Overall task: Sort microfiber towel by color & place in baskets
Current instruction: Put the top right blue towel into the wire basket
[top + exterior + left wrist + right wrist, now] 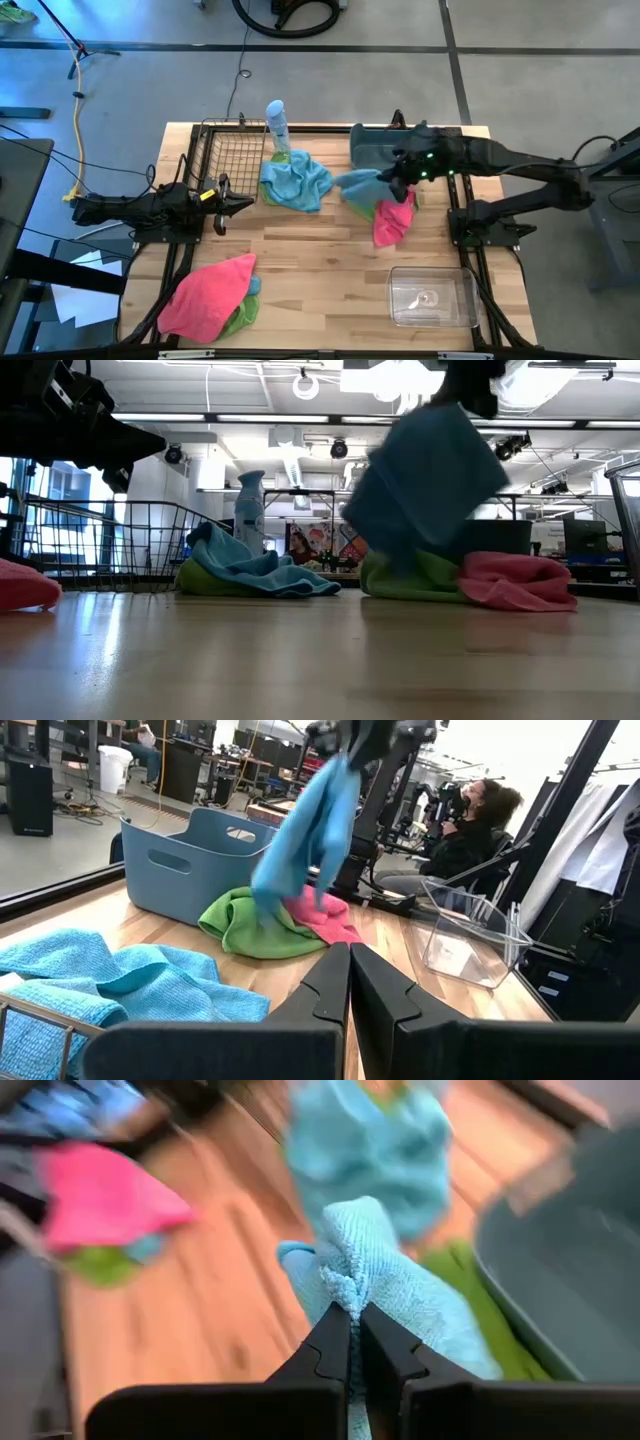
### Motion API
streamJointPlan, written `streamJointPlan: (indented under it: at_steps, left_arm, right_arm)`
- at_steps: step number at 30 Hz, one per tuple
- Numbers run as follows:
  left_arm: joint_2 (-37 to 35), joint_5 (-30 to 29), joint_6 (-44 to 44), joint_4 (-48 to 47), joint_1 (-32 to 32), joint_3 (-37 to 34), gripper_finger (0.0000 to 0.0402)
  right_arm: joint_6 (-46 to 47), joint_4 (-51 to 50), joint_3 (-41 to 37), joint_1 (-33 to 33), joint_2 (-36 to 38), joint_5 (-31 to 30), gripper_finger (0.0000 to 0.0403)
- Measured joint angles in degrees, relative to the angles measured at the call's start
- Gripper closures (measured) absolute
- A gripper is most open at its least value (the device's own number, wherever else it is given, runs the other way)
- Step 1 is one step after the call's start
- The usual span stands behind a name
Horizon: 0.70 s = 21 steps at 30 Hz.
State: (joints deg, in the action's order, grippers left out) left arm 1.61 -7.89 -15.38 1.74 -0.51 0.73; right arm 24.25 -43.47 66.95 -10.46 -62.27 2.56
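right gripper point(354, 1318) clenched on a light blue towel point(400, 1295), lifted above the green towel point(250, 925) at the table's two o'clock; left gripper point(350, 955) pinched empty at nine o'clock.

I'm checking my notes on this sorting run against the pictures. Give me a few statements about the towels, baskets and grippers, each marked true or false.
1. The right gripper is shut on a light blue towel, lifted off the table. True.
2. The clear bin holds a pink towel. False: no towel is in it.
3. The left gripper holds a green towel. False: it is shut and holds nothing, near the wire basket.
4. A green towel and a pink towel lie beside the blue tub. True.
5. The spray bottle lies in the wire basket. False: it stands on the table beside it.
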Motion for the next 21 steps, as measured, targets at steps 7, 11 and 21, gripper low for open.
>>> streamJointPlan:
  at_steps: [7,11,21]
  left_arm:
    - [0.0,0.0,0.0,0.0,0.0,0.0,0.0401]
    - [0.0,0.0,0.0,0.0,0.0,0.0,0.0401]
    - [0.0,-0.2,-10.0,12.3,0.0,0.0,0.0402]
  right_arm:
    - [-4.9,14.5,2.1,0.0,1.7,9.1,0.0402]
    - [-6.3,21.6,2.1,0.0,1.1,13.8,0.0402]
    - [-6.0,25.4,2.1,0.0,1.0,14.5,0.0403]
